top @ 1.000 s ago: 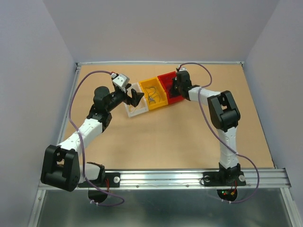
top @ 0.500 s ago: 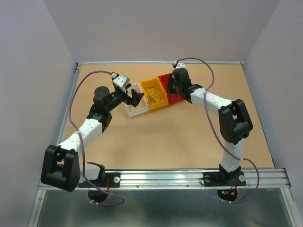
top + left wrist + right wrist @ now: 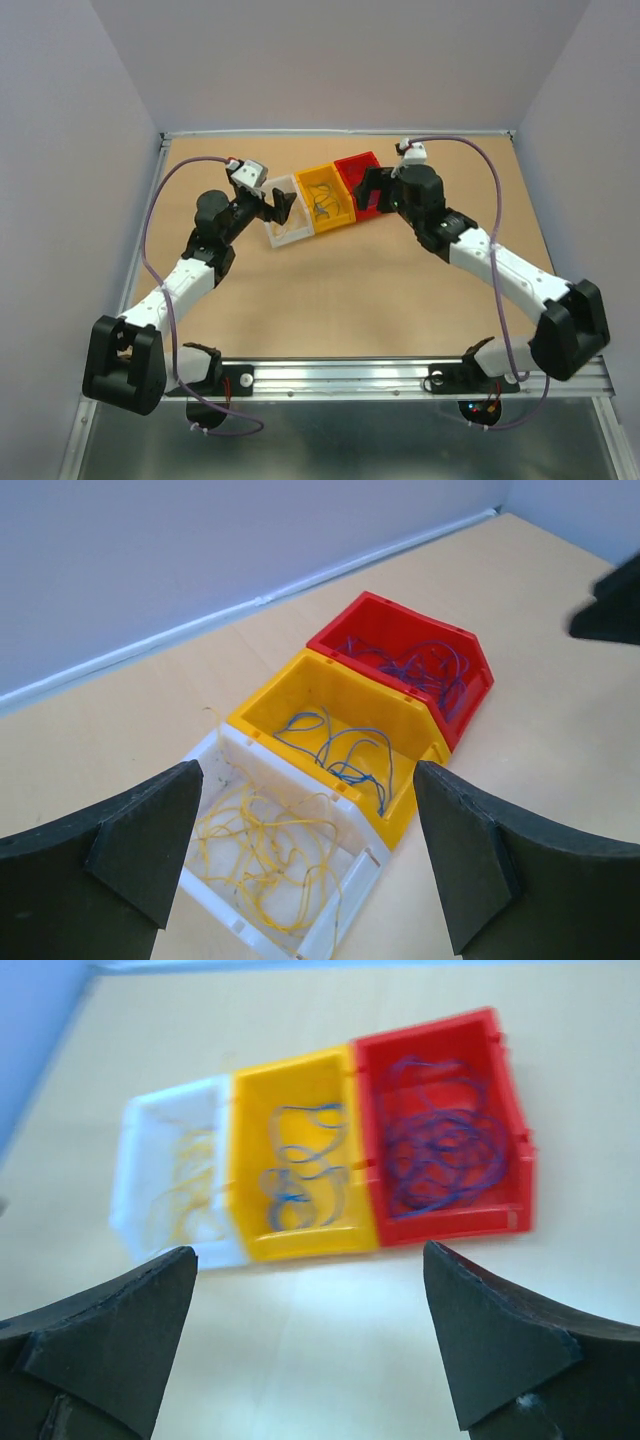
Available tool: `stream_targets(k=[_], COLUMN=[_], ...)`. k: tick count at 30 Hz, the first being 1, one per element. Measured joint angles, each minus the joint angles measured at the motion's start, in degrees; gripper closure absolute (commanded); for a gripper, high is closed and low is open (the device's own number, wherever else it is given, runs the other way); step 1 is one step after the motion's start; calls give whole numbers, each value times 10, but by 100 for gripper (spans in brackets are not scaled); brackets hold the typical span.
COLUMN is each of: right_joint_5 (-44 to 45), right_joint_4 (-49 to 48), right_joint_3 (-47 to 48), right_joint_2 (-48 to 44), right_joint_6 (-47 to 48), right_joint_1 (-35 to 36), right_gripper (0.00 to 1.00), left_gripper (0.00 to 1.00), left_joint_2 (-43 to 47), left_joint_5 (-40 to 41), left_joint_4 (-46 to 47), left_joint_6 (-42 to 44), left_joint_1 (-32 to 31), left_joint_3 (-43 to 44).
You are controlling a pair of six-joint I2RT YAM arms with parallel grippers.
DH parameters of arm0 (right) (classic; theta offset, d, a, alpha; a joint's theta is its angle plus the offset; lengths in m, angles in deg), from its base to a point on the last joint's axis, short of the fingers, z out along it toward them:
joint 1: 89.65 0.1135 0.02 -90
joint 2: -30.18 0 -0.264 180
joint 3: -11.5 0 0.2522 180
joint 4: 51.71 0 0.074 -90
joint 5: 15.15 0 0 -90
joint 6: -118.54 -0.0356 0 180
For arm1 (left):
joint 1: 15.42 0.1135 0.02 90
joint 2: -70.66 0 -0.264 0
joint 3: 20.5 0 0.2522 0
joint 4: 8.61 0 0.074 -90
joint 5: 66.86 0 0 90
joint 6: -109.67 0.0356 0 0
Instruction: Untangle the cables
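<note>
**Neatly by colour: three bins, three tangles**

Seen from above, three rectangular bins of smooth hard plastic stand touching in one slanted row on the tan, matte counter [image 3: 330,290]. They are a white bin [image 3: 290,236], a yellow bin [image 3: 335,226] and a red bin [image 3: 355,158]. The left gripper [image 3: 283,205] hangs over the white bin, and the right gripper [image 3: 368,190] overlaps the red bin in this view. Both are spread and hold nothing.

At the left wrist, two dark, matte, wedge-shaped fingers [image 3: 150,840] stand wide apart. Between them, the yellow cables [image 3: 262,835] lie in loose, hair-thin loops in the white bin. The blue cables [image 3: 340,748] curl in the yellow bin, and the purple-blue cables [image 3: 420,665] coil in the red bin. The strands overlap too much to count.

At the right wrist the picture is slightly blurred. It shows the same three bins, each with one colour of wire, beyond two fingers [image 3: 110,1330] that are likewise wide apart.
</note>
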Motion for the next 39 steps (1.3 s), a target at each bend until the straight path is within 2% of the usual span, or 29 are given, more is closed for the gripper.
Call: stream_targets(k=[4, 10, 13, 17, 21, 25, 29, 31, 35, 39], right_joint_5=[-12, 27, 49, 77, 82, 82, 81, 81, 81, 81], right_joint_4=[-9, -64, -108, -134, -150, -150, -154, -154, -156, -165], right_joint_3=[-108, -288, -354, -389, -389, -389, -389, -389, -389, -389], right_joint_2=[-151, -401, -466, -472, -438, -428, -433, -440, -455, -461], right_joint_6=[5, -18, -33, -54, -63, -69, -72, -72, -72, -72], right_joint_1=[31, 28, 27, 27, 27, 27, 27, 27, 27, 27], right_gripper=[0, 0, 0, 0, 0, 0, 0, 0, 0, 0], left_gripper=[1, 1, 1, 1, 2, 1, 1, 1, 1, 1], left_joint_2=[36, 81, 82, 77, 75, 98, 197, 281, 419, 527], left_joint_5=[42, 85, 93, 97, 97, 104, 136, 152, 150, 135], left_joint_4=[26, 92, 106, 117, 116, 74, 56, 63, 50, 16], left_joint_6=[-6, -11, -10, -10, -10, -2, 24, 50, 93, 120], left_joint_1=[0, 0, 1, 1, 1, 1, 1, 1, 1, 1], left_joint_3=[-27, -76, -84, -86, -86, -85, -129, -190, -290, -343])
